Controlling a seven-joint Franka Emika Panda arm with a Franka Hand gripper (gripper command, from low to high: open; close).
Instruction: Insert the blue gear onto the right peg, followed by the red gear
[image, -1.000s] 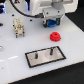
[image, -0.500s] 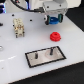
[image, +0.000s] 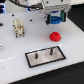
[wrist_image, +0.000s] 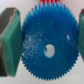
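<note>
One gripper (image: 56, 20) (raised) — blue gear (wrist_image: 47, 45) clamped

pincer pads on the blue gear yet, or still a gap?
Touching. The wrist view shows the blue gear filling the span between the pincer fingers, its toothed rim pressed against the green pad on each side.

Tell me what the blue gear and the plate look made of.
Blue gear: likely moulded plastic, with uniform bright colour, crisp teeth and a speckled, lightly scuffed sheen. Plate: pale grey, black-bordered, smooth and flat; plastic or metal, too blurred to tell.
</note>
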